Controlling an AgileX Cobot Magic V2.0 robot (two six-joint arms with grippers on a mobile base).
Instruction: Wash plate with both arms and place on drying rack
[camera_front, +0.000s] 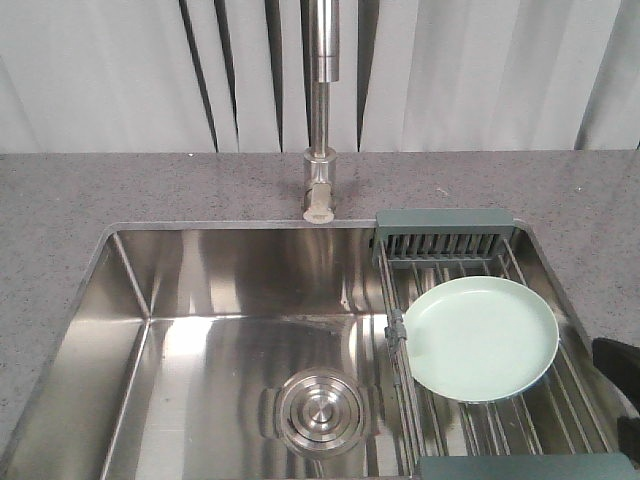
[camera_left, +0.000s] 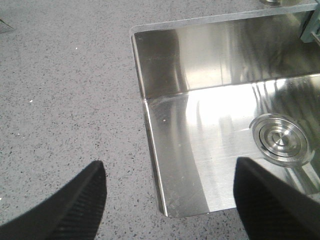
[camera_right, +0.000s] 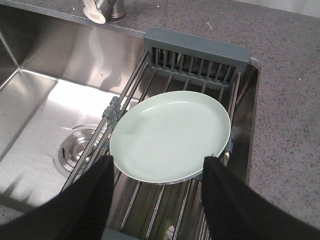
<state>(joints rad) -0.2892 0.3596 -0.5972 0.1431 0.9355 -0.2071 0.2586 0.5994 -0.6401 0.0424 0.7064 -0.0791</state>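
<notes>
We see a steel sink (camera_front: 200, 340) set into a grey speckled tabletop (camera_front: 100, 190), with a tap (camera_front: 320, 150) rising behind it and a round drain (camera_front: 322, 410) in the basin floor. Across the sink's right side lies the rack (camera_front: 445, 245), its metal wires running from the far comb-slotted end piece toward the near one.

The plate (camera_front: 482, 338) rests face up on those wires, roughly flat, its hollow side toward us. Being round, it has no long axis; in the front view it seems to tip slightly toward the basin, though we cannot be sure.

The right pincer (camera_right: 157, 195) hangs off to the right of the plate with its two black fingers (camera_right: 100, 195) spread wide, clear of the rim, gripping nothing.

In the left wrist view, the left pincer (camera_left: 170, 200) hovers released over the sink's left near corner (camera_left: 165, 207), one finger above tabletop, the other above the basin.
</notes>
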